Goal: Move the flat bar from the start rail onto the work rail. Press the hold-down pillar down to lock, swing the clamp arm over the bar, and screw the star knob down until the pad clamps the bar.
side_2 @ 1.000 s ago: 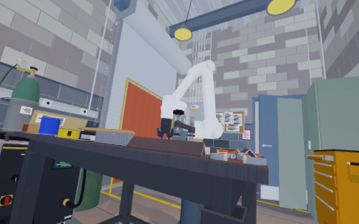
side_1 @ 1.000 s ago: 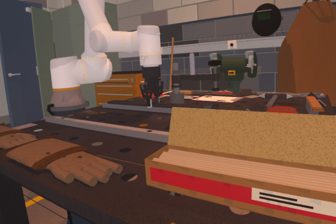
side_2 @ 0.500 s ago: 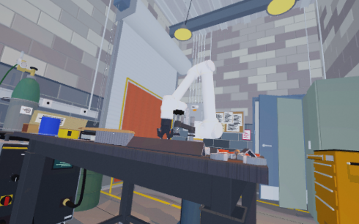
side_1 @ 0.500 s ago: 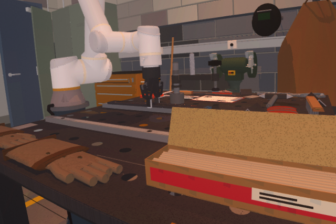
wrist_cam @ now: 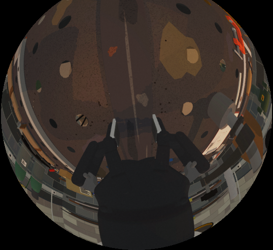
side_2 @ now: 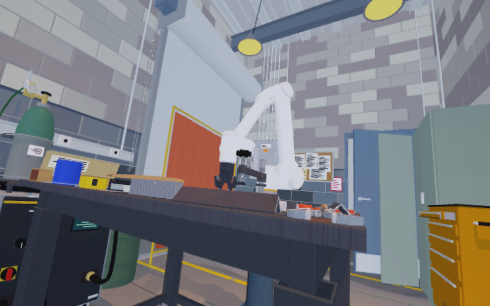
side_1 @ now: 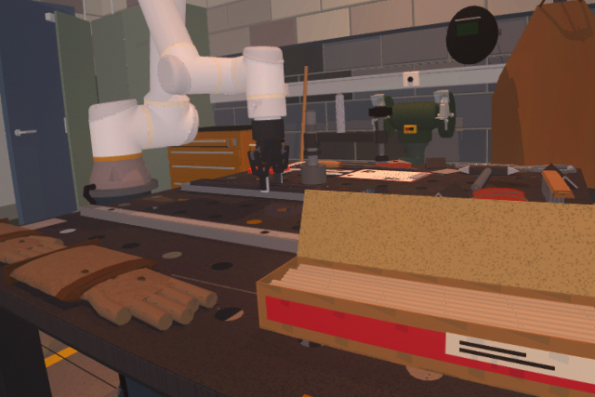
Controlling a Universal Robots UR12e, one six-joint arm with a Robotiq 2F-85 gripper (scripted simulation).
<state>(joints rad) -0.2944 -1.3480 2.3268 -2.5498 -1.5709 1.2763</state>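
Note:
The flat bar (wrist_cam: 124, 61), a long dark brown strip, runs away from the wrist camera over the perforated bench top, and my gripper (wrist_cam: 135, 130) is open across its near end, not holding it. From the side camera the gripper (side_1: 267, 180) hangs at the far grey rail (side_1: 230, 189), with the near grey rail (side_1: 192, 224) in front of it. The grey hold-down pillar (side_1: 313, 169) stands just right of the gripper, with the dark clamp arm (side_1: 346, 137) reaching right from it. I cannot make out the star knob.
An open cardboard box (side_1: 432, 282) of rods fills the front right of the bench. Leather gloves (side_1: 96, 282) lie front left. A green bench grinder (side_1: 413, 126) stands behind the clamp. Papers and small tools cover the far right.

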